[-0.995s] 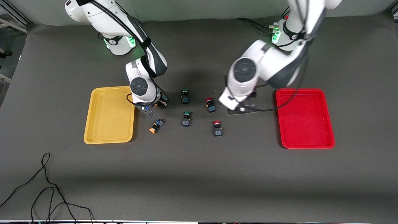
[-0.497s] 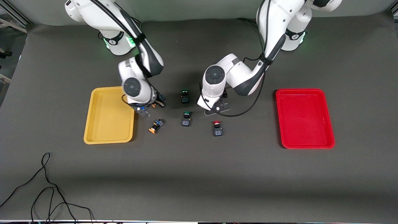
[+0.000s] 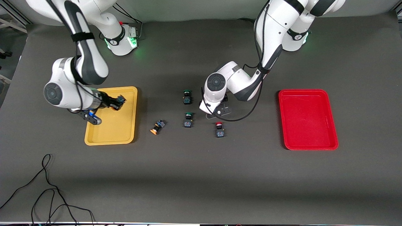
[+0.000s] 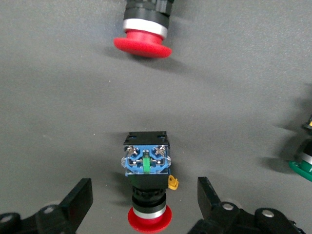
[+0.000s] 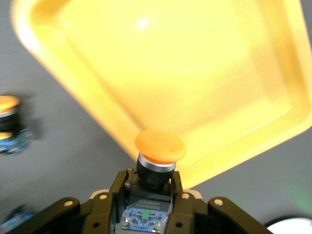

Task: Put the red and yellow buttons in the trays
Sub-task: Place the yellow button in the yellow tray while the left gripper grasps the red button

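So nothing trayed yet: right hand [image 3: 116,101] clenches a yellow button [image 5: 160,146] over the yellow tray [image 3: 110,138]; left hand [image 4: 146,209], released, straddles a red button [image 4: 147,195] on the counter [image 3: 201,175]; four others remain.

- Two small push-button switches with round green caps and dark bodies are seen mid-table, one [image 3: 187,97] farther from the front camera than the other [image 3: 188,120].
- A thin black cable [image 3: 47,191] is looped on the dark grey table cover [image 3: 201,175].

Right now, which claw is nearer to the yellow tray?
Right. The right claw hangs over the yellow tray, shut on a yellow button; the left claw is open around a red button mid-table.
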`<state>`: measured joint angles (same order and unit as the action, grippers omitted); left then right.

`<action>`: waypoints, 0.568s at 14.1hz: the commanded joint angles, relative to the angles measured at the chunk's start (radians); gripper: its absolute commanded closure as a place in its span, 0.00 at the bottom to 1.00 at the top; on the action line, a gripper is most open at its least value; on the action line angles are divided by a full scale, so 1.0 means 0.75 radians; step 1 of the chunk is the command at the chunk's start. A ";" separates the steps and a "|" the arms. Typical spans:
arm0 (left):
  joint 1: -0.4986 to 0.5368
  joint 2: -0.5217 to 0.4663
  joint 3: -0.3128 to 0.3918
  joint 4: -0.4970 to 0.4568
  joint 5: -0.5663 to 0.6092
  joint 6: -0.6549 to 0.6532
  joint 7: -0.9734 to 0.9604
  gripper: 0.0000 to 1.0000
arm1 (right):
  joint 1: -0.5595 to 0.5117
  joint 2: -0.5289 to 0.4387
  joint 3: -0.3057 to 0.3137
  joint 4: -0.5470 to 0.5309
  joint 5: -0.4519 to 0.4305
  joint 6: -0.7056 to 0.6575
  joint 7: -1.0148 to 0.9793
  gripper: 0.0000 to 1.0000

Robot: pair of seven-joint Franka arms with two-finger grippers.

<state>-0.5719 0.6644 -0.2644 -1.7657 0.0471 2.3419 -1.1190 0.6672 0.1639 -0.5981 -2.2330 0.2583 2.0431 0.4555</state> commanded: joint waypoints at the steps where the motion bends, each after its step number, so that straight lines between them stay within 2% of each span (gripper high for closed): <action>1: -0.027 -0.004 0.021 -0.014 0.019 0.015 -0.040 0.16 | 0.031 0.041 -0.063 -0.127 -0.013 0.177 -0.145 0.92; 4: -0.027 0.002 0.021 -0.014 0.025 0.015 -0.040 0.17 | 0.029 0.113 -0.066 -0.199 0.005 0.329 -0.198 0.90; 5: -0.027 0.002 0.021 -0.014 0.035 0.017 -0.040 0.25 | 0.029 0.123 -0.064 -0.207 0.007 0.342 -0.200 0.90; 6: -0.027 0.006 0.019 -0.014 0.064 0.017 -0.040 0.34 | 0.027 0.131 -0.064 -0.207 0.007 0.346 -0.200 0.85; 7: -0.027 0.008 0.021 -0.012 0.072 0.017 -0.040 0.51 | 0.027 0.139 -0.064 -0.207 0.009 0.348 -0.202 0.76; 8: -0.027 0.010 0.019 -0.010 0.072 0.017 -0.040 0.71 | 0.027 0.147 -0.064 -0.205 0.009 0.354 -0.202 0.51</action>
<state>-0.5736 0.6698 -0.2632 -1.7715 0.0772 2.3421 -1.1219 0.6761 0.2692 -0.6349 -2.3873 0.2584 2.2934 0.3309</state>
